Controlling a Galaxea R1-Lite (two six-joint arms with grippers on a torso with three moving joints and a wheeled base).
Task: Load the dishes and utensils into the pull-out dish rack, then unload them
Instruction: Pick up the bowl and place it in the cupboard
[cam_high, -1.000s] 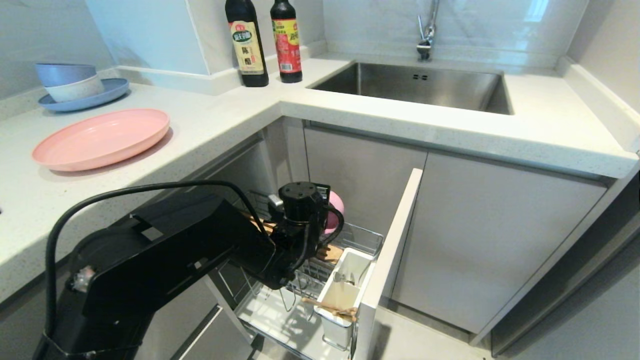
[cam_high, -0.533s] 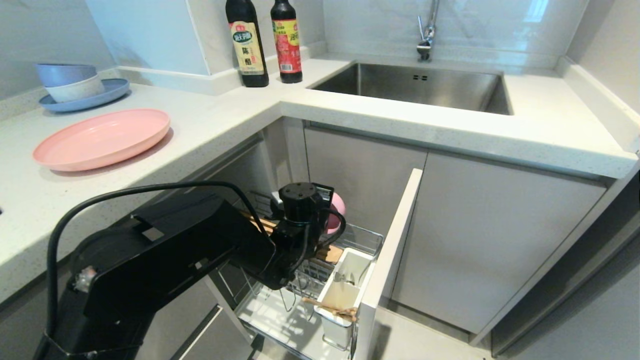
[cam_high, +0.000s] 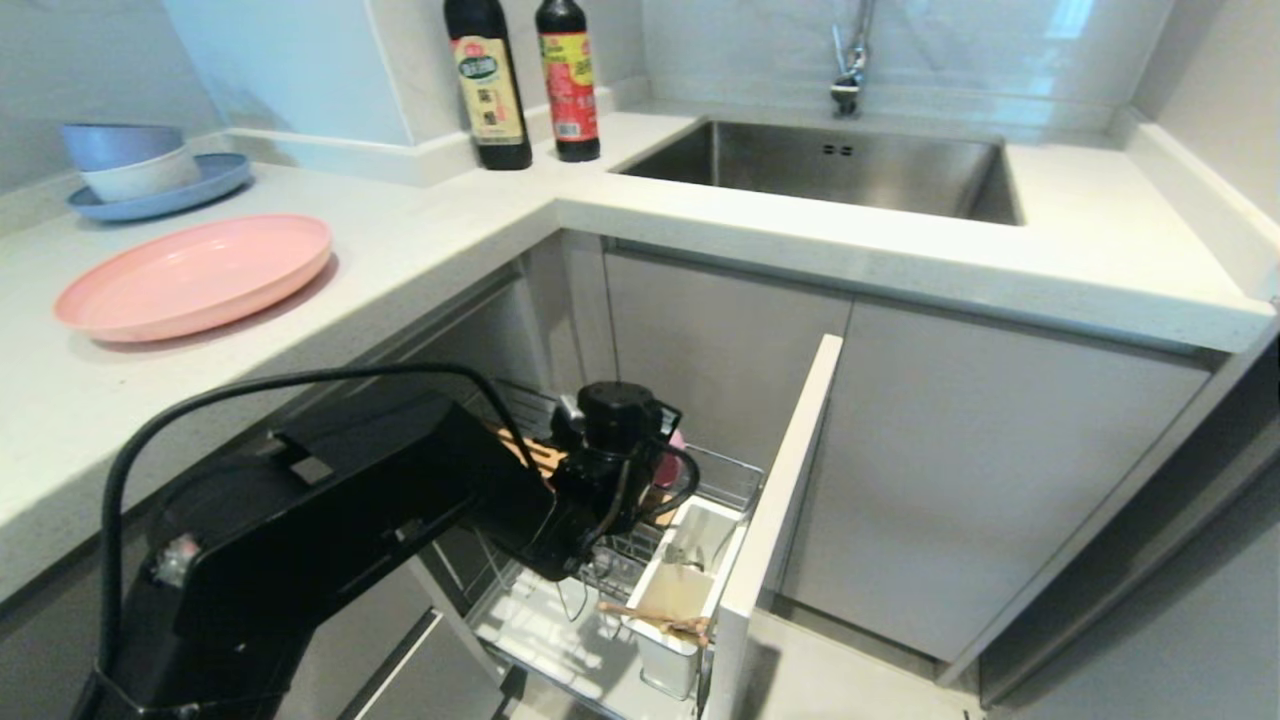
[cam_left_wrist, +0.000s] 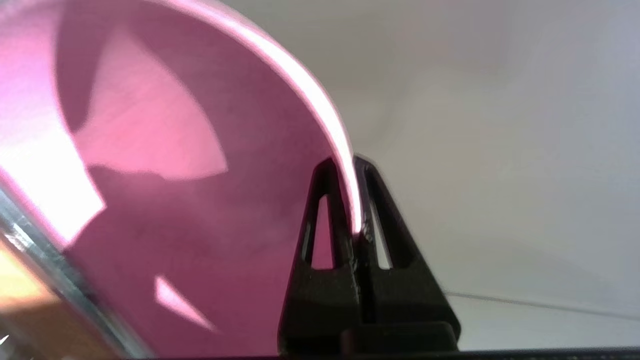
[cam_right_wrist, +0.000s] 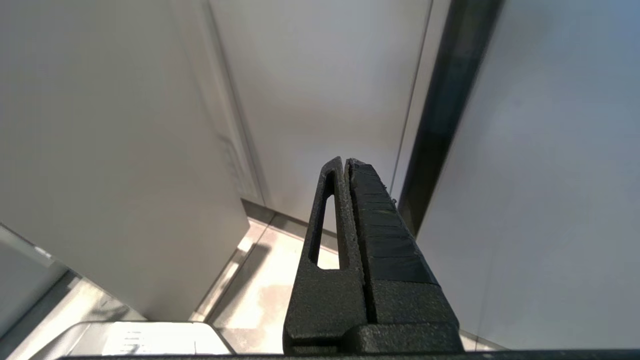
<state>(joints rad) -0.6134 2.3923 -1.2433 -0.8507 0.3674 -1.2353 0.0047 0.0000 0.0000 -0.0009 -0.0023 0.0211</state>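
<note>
We're low at the open rack (cam_high: 735, 470), and our left gripper (cam_left_wrist: 350, 172) is clenched on the rim of the pink bowl (cam_left_wrist: 165, 165), one finger inside the rim, one outside. From the head view only a sliver of that bowl (cam_high: 674, 452) peeks past the wrist, so we can't quite tell whether it rests on the wires or hangs just above them. In the white cup (cam_high: 668, 620) at the rack's front corner lie the chopsticks (cam_high: 655, 617), tips across its rim, and what looks like the spoon (cam_high: 683, 553) stands behind them. The bamboo strip (cam_high: 535, 455) runs under our arm. The cabinet front (cam_high: 775, 520) walls the rack's right side (tight on that side). Up on the counter (cam_high: 430, 240) sits the pink plate (cam_high: 195, 272), well clear of the edge. Our right gripper (cam_right_wrist: 346, 165) is pressed closed, empty, hanging by the cabinets.
</note>
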